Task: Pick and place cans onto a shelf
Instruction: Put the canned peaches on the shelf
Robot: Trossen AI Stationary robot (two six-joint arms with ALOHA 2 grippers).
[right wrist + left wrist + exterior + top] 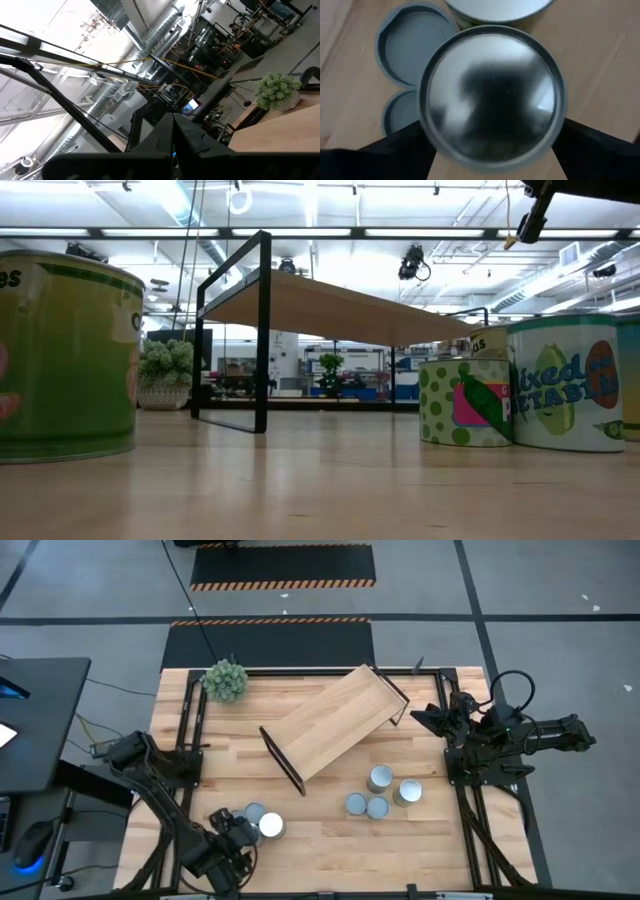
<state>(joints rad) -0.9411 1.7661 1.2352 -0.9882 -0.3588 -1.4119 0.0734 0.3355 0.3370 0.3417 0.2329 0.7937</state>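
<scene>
The wooden shelf [330,725] stands slantwise mid-table on its black end frames [262,330]. A few cans [262,820] stand at the near left, and several more [380,792] near the right. My left gripper [238,838] hangs open over the left group, pointing steeply down. In its wrist view a silver-topped can [492,95] fills the space between its two fingers [395,150]; no touch shows. Grey-blue can tops [415,47] stand just beyond it. My right gripper [425,718] waits shut at the table's right edge, raised and holding nothing.
A spiky green plant ball [226,680] sits at the far left corner. In the low view a green can [65,355] stands close at the left and labelled cans [530,385] at the right. Bare wood [330,840] lies between the two can groups.
</scene>
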